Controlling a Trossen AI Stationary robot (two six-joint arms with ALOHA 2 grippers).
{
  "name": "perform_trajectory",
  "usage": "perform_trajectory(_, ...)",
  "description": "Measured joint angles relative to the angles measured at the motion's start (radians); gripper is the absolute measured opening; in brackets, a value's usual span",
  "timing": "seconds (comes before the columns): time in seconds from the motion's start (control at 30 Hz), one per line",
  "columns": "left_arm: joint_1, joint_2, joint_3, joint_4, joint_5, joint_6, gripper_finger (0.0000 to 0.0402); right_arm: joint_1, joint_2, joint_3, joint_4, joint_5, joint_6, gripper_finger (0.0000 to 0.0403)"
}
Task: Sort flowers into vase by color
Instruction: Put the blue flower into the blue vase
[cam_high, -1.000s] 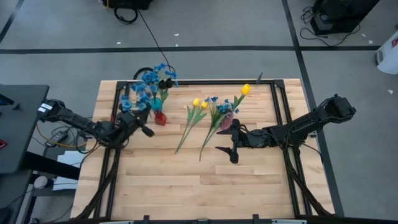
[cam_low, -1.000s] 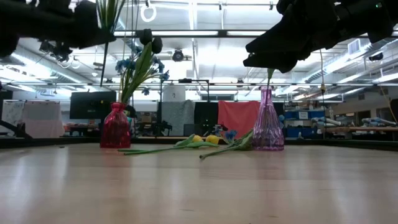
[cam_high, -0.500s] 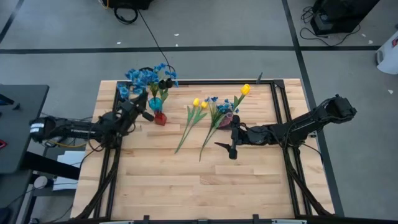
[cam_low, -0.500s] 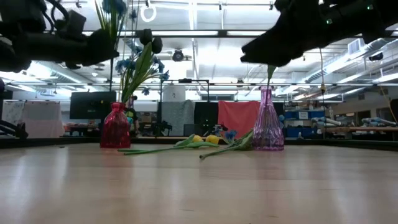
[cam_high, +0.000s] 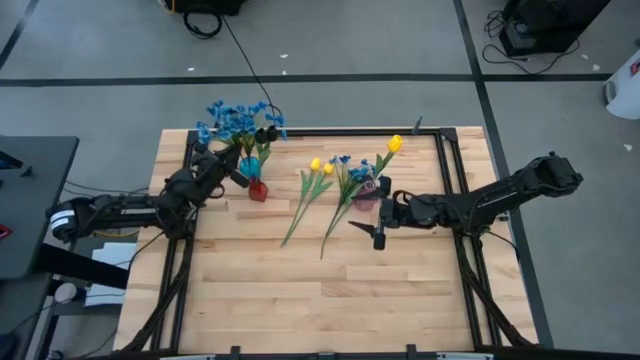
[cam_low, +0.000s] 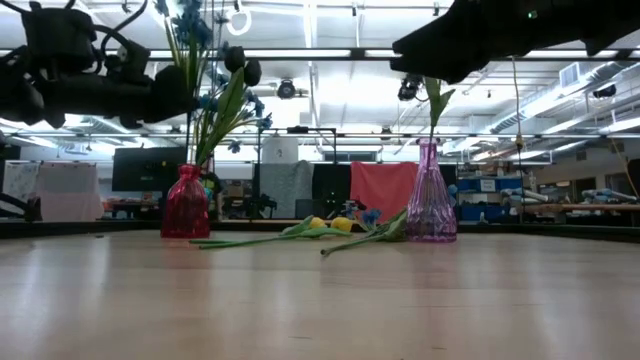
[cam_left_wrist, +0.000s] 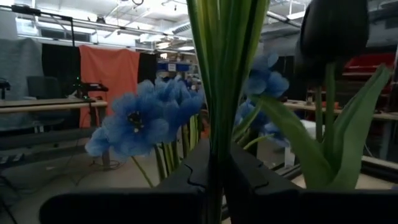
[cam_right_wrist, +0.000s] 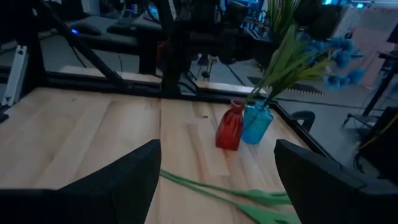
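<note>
Gripping blue flowers, left end effector

You've got three vases: red, blue, purple; three yellow tulips, two arms.

Bare table front; vases behind

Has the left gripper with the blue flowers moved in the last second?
Yes. In the high view the left gripper, shut on the blue flowers, has gone from beside the red vase toward the table's far edge, closing on the blue vase.
</note>
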Motion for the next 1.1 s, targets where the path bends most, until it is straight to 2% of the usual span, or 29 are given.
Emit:
perform_trajectory(0.3, 0.036, 0.111, 0.001, 0.085, 0.027, -0.002, 0.0030, -0.025, 0.001, 0.000, -0.058, 0.003, 0.057, 0.0315)
perform_trajectory(0.8, 0.070, 0.348, 0.001, 0.300, 0.049, -0.017, 0.0030, -0.032, 0.001, 0.000, -0.054, 0.003, 0.050, 0.0295)
perform_trajectory(1.1, 0.068, 0.432, 0.001, 0.256, 0.048, -0.053, 0.0030, -0.032, 0.001, 0.000, -0.070, 0.003, 0.058, 0.0295)
